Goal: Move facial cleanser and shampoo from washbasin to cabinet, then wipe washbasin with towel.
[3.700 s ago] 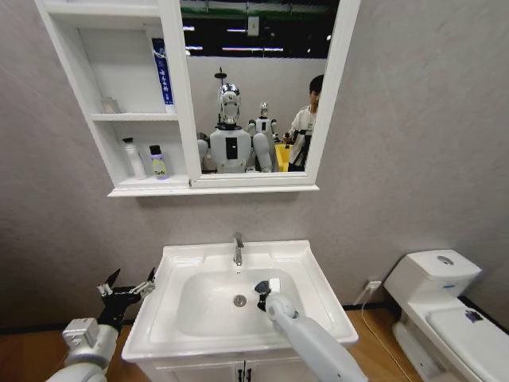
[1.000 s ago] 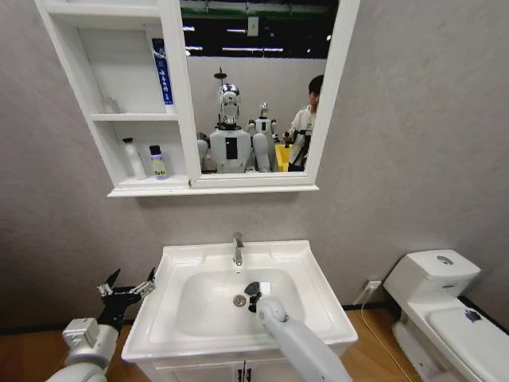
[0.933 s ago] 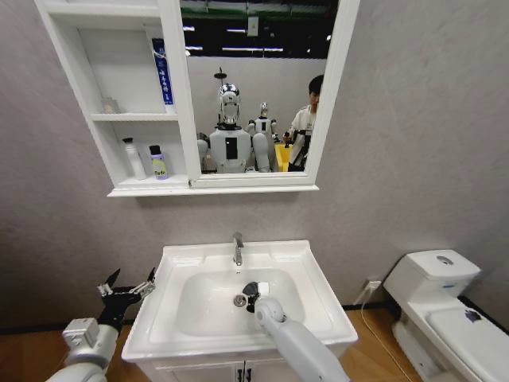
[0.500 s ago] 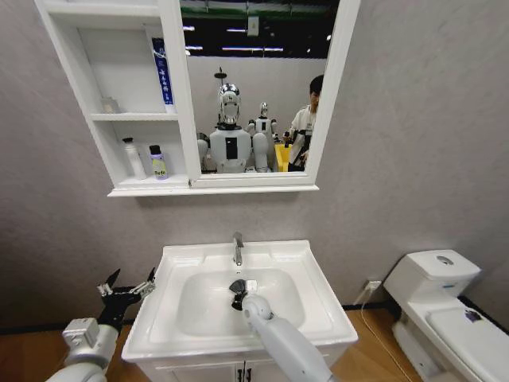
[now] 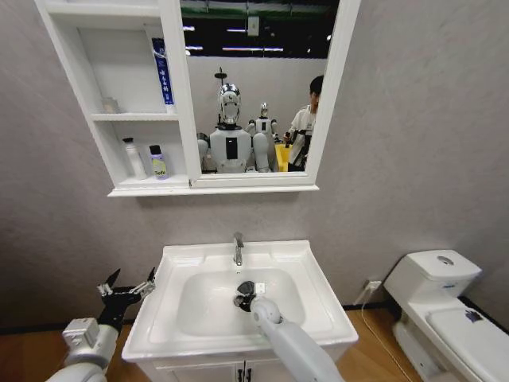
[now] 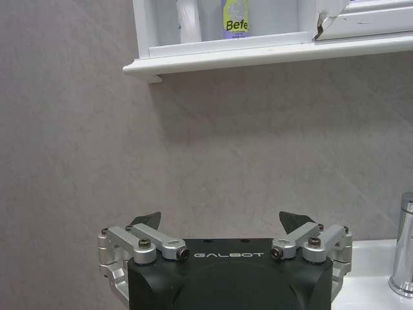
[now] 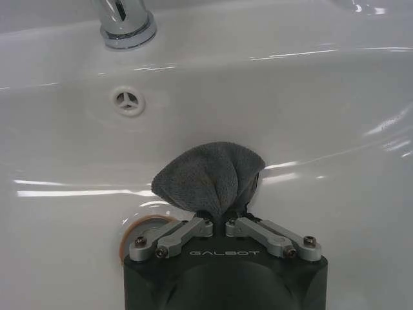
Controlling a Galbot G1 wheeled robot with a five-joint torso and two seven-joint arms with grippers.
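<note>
Towel [image 7: 210, 177] in right gripper [image 7: 221, 223], down in washbasin [image 5: 314, 306] bowl.

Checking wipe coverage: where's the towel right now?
The towel is pinched in the right gripper, down in the washbasin bowl beside the metal drain, in front of the tap.

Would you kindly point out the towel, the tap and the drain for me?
towel [image 7: 210, 174]: right wrist view, middle of the bunched grey cloth.
tap [image 7: 126, 19]: right wrist view, chrome base collar.
drain [image 7: 143, 231]: right wrist view, visible metal ring beside the gripper body.
</note>
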